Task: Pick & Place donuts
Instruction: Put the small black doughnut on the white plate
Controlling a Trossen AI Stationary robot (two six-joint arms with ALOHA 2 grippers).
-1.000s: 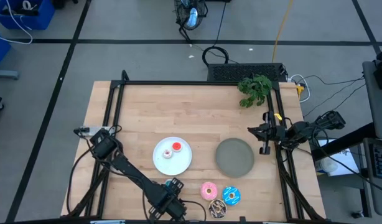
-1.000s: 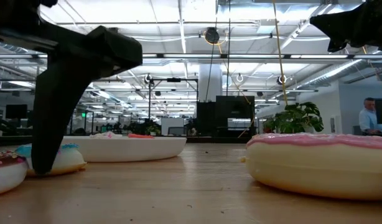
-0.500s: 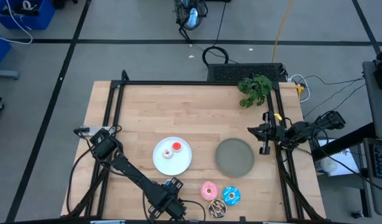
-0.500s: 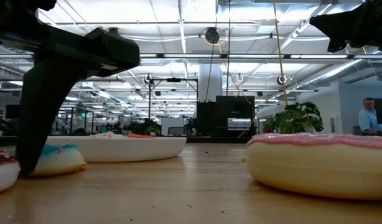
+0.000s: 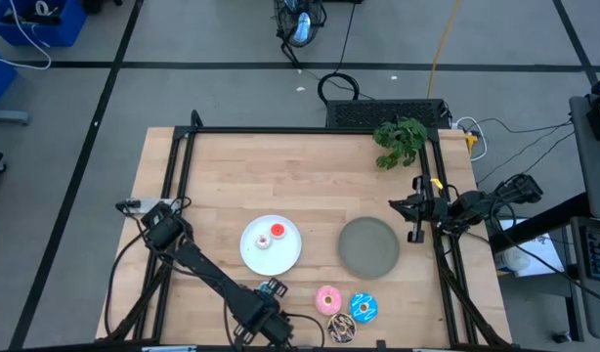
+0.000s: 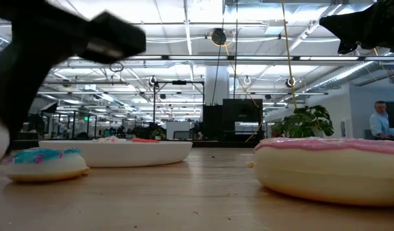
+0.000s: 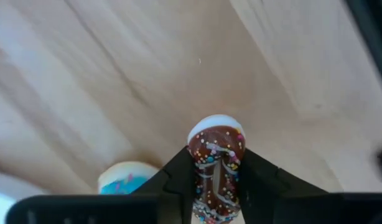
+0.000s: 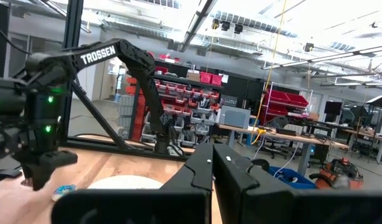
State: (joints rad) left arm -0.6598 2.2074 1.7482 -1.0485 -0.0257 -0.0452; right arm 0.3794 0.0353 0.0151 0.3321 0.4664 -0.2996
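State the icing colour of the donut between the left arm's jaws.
Brown with coloured sprinkles: the donut, clearest in the left wrist view.

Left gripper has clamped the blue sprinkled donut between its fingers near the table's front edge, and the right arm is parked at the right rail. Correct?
Not quite: the left gripper is clamped on the brown donut, as the left wrist view shows. The blue sprinkled donut lies free on the table. The rest holds: the right gripper waits at the right rail.
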